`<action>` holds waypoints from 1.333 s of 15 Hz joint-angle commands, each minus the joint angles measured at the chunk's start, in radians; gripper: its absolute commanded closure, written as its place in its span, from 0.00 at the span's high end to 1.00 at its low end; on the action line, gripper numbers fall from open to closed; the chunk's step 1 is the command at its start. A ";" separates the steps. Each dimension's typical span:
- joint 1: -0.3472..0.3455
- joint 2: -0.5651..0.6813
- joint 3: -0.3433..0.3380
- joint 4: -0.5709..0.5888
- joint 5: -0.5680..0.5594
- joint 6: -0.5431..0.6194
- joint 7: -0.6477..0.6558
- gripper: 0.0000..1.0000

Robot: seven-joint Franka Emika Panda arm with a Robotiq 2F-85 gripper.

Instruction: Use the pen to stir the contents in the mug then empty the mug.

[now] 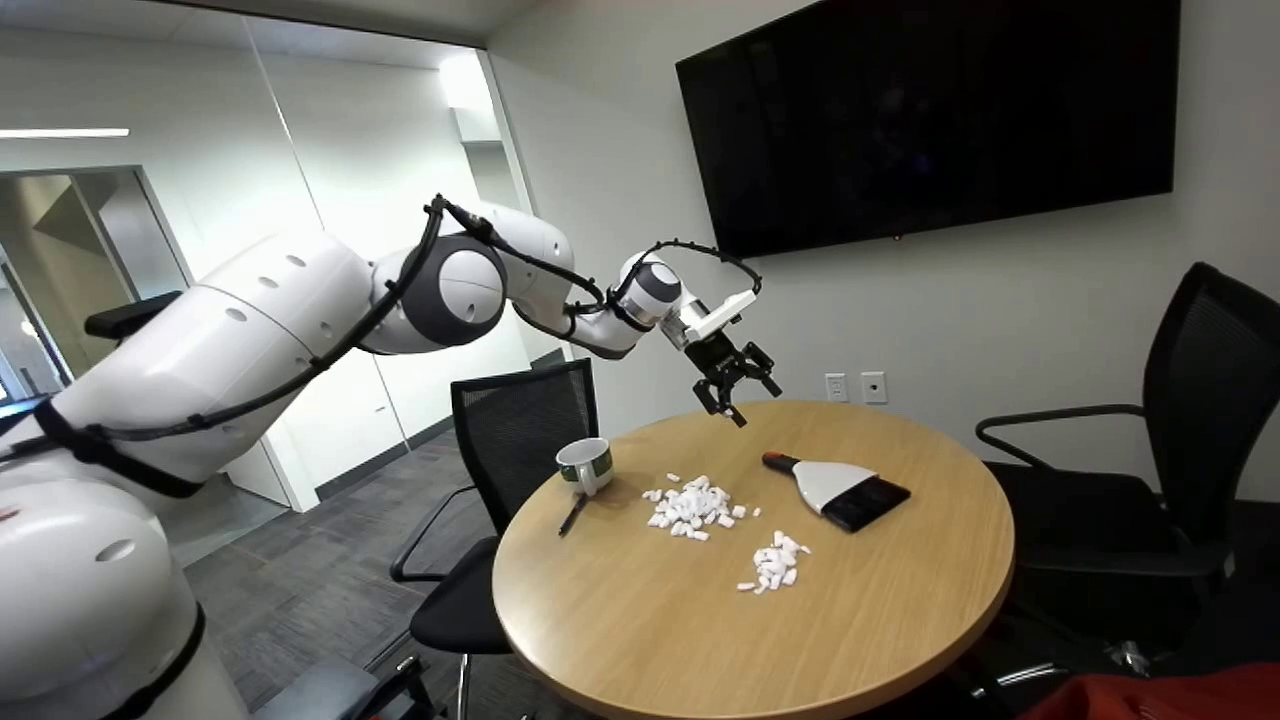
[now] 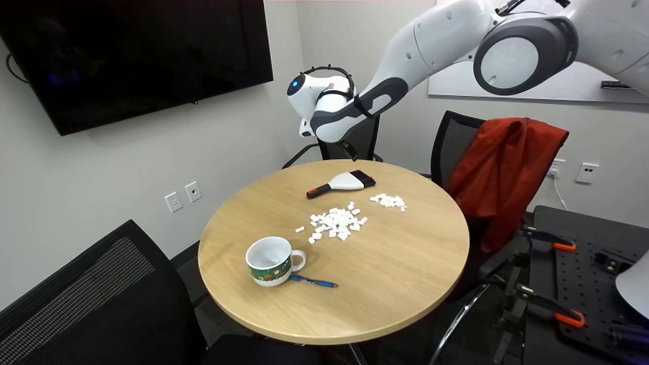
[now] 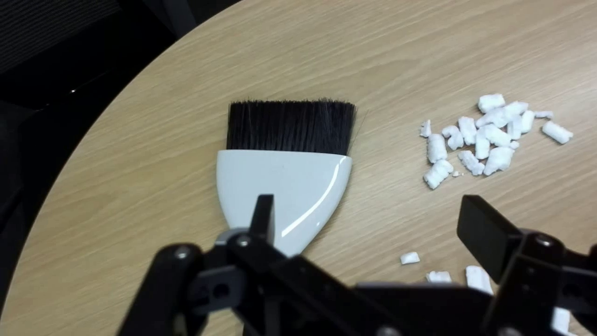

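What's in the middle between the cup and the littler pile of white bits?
The bigger pile of white bits lies between the mug and the smaller pile. You can see that in both exterior views.

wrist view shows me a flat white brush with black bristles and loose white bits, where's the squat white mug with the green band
Observer: In both exterior views, the mug stands upright near the edge of the round wooden table.
Operator: anything lying beside it
Observer: A slim blue pen lies on the table by its handle.
Operator: and between the mug and the brush
Observer: The larger heap of white bits, which your view barely shows.
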 commanded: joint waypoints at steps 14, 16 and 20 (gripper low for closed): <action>-0.014 0.174 -0.024 0.230 0.097 -0.001 -0.090 1.00; -0.019 0.212 -0.030 0.278 0.119 0.001 -0.107 1.00; -0.019 0.204 -0.016 0.244 0.112 0.000 -0.074 1.00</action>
